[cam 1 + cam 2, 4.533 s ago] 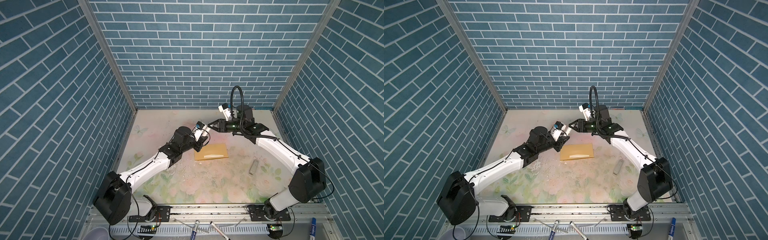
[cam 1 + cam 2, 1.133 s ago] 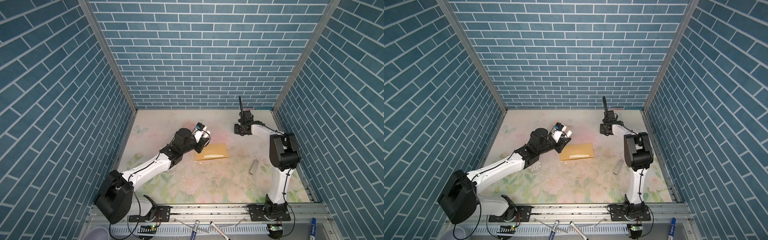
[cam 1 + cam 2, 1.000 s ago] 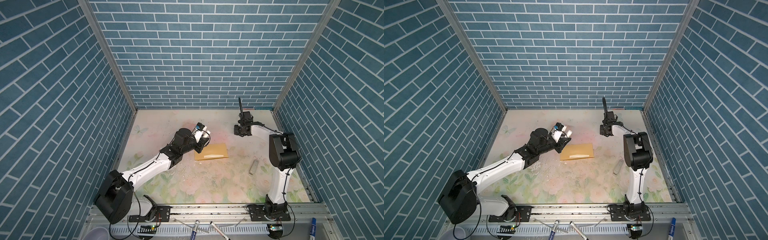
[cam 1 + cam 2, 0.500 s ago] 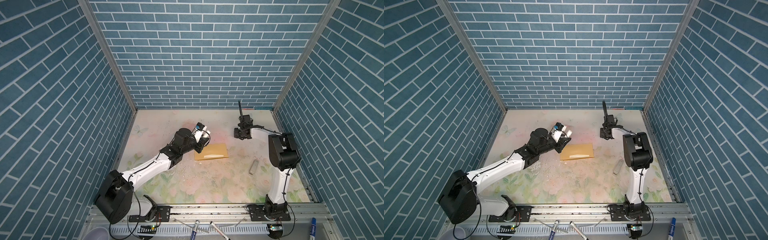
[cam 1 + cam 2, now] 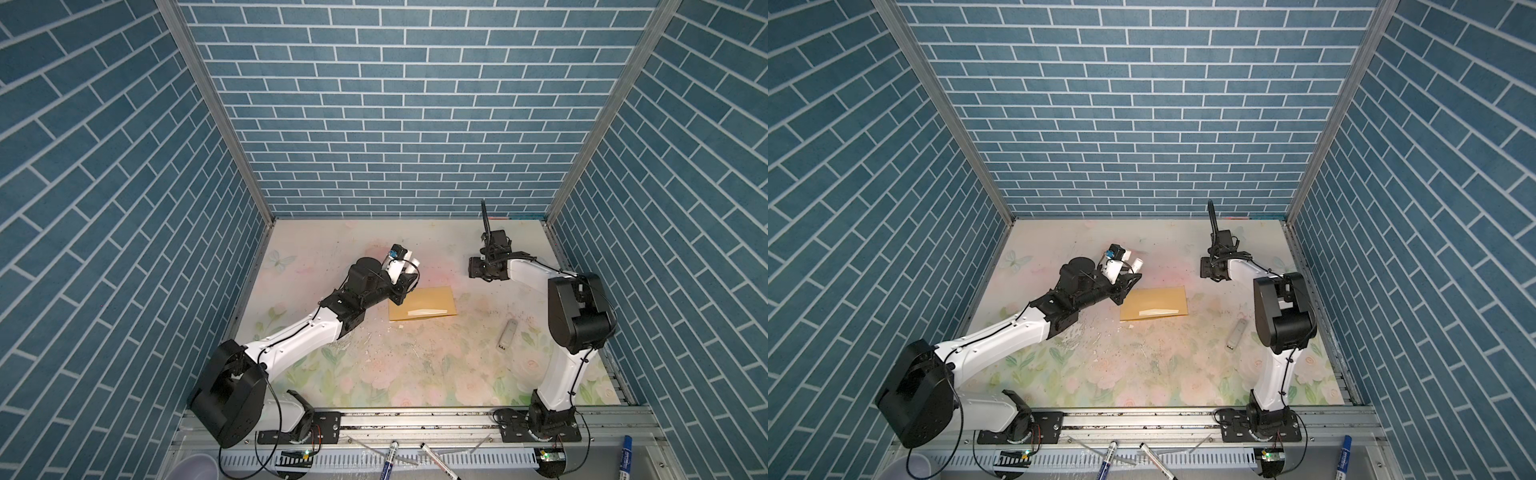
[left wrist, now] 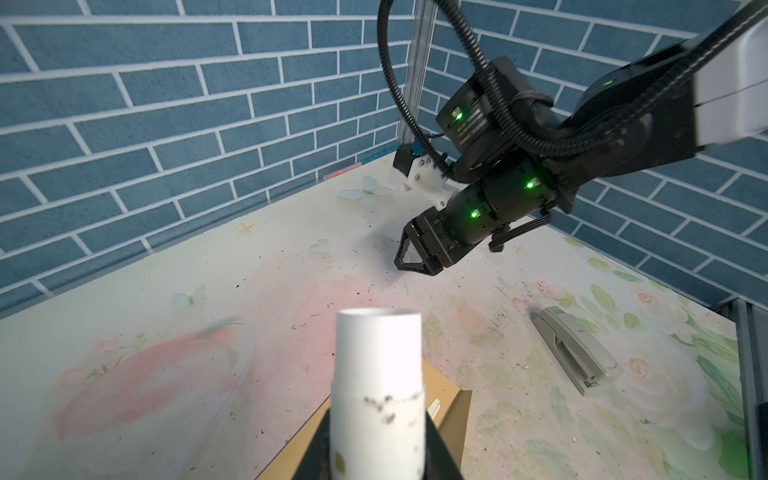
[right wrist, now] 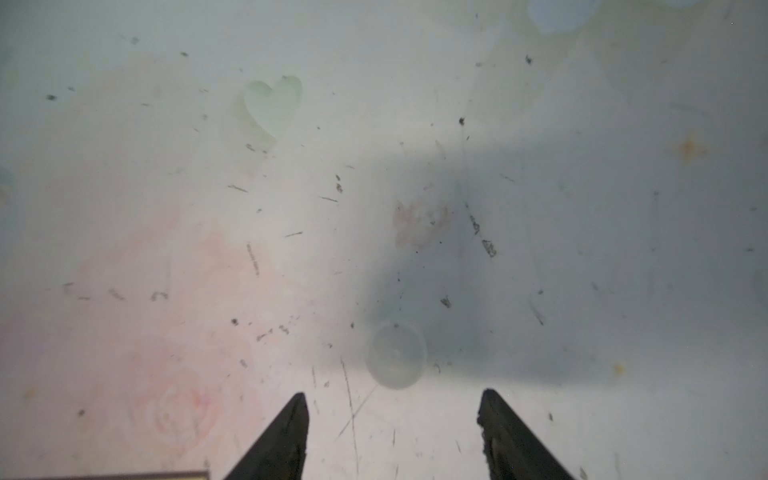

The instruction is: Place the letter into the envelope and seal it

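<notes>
Your right tool [image 7: 392, 394] is hanging wide open and empty over the worktop [image 5: 415, 374], arm folding at the elbow. In both top views the envelope [image 5: 424, 301] is lying lower left of it, long axis running left to right. Your left tool [image 5: 404, 284] is sitting nearer, at the envelope's left end, gripping a white tube [image 6: 378, 374]. The letter is not showing; a pale strip [image 5: 428, 311] is lying on the envelope.
</notes>
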`<action>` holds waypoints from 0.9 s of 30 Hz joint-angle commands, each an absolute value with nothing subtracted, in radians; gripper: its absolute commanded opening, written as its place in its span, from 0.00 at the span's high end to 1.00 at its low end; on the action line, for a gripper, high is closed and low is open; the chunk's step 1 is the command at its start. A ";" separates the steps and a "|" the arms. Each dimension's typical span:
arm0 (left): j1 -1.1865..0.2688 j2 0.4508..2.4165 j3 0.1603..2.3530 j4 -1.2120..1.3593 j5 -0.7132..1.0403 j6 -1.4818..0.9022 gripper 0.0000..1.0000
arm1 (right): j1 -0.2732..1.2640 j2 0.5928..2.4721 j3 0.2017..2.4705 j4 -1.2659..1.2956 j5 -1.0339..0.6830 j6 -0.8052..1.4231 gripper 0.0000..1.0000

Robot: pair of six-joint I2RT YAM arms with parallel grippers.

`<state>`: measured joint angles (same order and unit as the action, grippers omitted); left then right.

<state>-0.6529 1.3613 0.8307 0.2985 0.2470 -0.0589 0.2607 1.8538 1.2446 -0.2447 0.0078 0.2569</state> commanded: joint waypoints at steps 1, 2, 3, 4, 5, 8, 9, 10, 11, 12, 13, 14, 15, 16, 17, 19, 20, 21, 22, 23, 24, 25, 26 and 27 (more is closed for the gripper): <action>-0.653 1.344 0.807 0.391 0.227 -0.078 1.00 | 0.259 1.704 1.211 -0.274 -0.072 0.256 0.33; -0.653 1.342 0.800 0.411 0.226 -0.081 1.00 | 0.259 1.666 1.203 -0.272 -0.136 0.259 0.33; -0.653 1.337 0.791 0.434 0.224 -0.085 1.00 | 0.262 1.625 1.196 -0.265 -0.199 0.268 0.32; -0.653 1.333 0.784 0.457 0.222 -0.090 1.00 | 0.264 1.591 1.190 -0.254 -0.254 0.280 0.32; -0.653 1.329 0.775 0.482 0.220 -0.094 1.00 | 0.268 1.554 1.182 -0.236 -0.322 0.293 0.32; -0.655 1.315 0.748 0.557 0.207 -0.107 1.00 | 0.286 1.463 1.158 -0.148 -0.520 0.376 0.31; -0.655 1.312 0.738 0.581 0.204 -0.109 1.00 | 0.298 1.441 1.152 -0.105 -0.572 0.414 0.30; -0.655 1.310 0.729 0.608 0.201 -0.109 1.00 | 0.315 1.424 1.155 -0.071 -0.624 0.446 0.30; -0.655 1.310 0.719 0.634 0.198 -0.109 1.00 | 0.335 1.413 1.162 -0.054 -0.653 0.464 0.29; -0.655 1.309 0.709 0.661 0.194 -0.109 1.00 | 0.363 1.404 1.176 -0.051 -0.669 0.469 0.28; -0.656 1.309 0.702 0.682 0.192 -0.109 1.00 | 0.394 1.397 1.195 -0.059 -0.678 0.464 0.27; -0.657 1.308 0.701 0.699 0.190 -0.109 1.00 | 0.421 1.396 1.211 -0.070 -0.680 0.458 0.26; -0.657 1.308 0.701 0.714 0.189 -0.108 1.00 | 0.446 1.396 1.230 -0.082 -0.683 0.453 0.25; -0.658 1.308 0.701 0.725 0.190 -0.105 1.00 | 0.469 1.401 1.248 -0.095 -0.689 0.450 0.24; -0.660 1.308 0.677 0.733 0.191 -0.103 1.00 | 0.484 1.406 1.265 -0.111 -0.691 0.447 0.23; -0.662 1.308 0.673 0.750 0.194 -0.100 1.00 | 0.511 1.421 1.291 -0.135 -0.694 0.442 0.22; -0.663 1.307 0.672 0.755 0.194 -0.100 1.00 | 0.521 1.426 1.298 -0.139 -0.697 0.442 0.22; -0.663 1.308 0.670 0.759 0.196 -0.098 1.00 | 0.532 1.429 1.303 -0.138 -0.703 0.442 0.21; -0.664 1.308 0.672 0.759 0.198 -0.097 1.00 | 0.542 1.434 1.310 -0.136 -0.706 0.442 0.21; -0.664 1.311 0.673 0.761 0.201 -0.097 1.00 | 0.551 1.437 1.313 -0.134 -0.707 0.443 0.21; -0.664 1.313 0.674 0.761 0.201 -0.097 1.00 | 0.558 1.440 1.320 -0.129 -0.710 0.441 0.21; -0.666 1.312 0.675 0.762 0.202 -0.095 1.00 | 0.567 1.443 1.324 -0.127 -0.709 0.439 0.21; -0.666 1.312 0.675 0.764 0.204 -0.096 1.00 | 0.574 1.446 1.328 -0.125 -0.706 0.439 0.20; -0.666 1.313 0.675 0.765 0.203 -0.096 1.00 | 0.577 1.453 1.335 -0.127 -0.705 0.439 0.20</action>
